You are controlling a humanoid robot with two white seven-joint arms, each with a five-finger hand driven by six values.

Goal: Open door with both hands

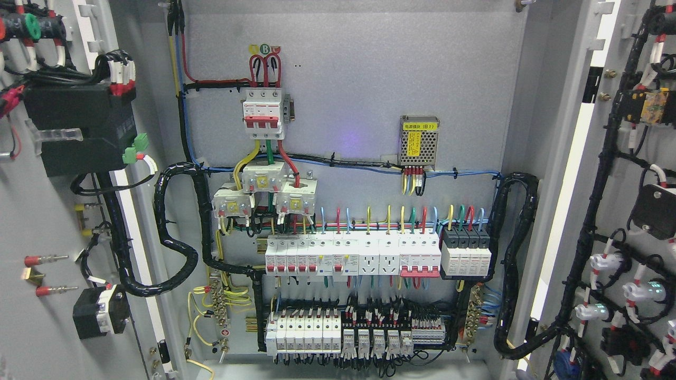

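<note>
Hands: neither robot hand nor arm shows in the head view; their state cannot be told.
Left door (42, 221): swung wide open at the picture's left, inner face showing, black box and wiring mounted on it.
Right door (628, 211): swung wide open at the right, inner face carrying black cable looms and lamp backs.
Cabinet (359, 79): grey back panel fully exposed between the doors.
Main breaker (262, 113): upper left of panel, red levers.
Power supply (419, 140): perforated metal box, upper right.
Breaker row (353, 256): white units across mid-panel.
Terminal row (348, 332): along the bottom.
</note>
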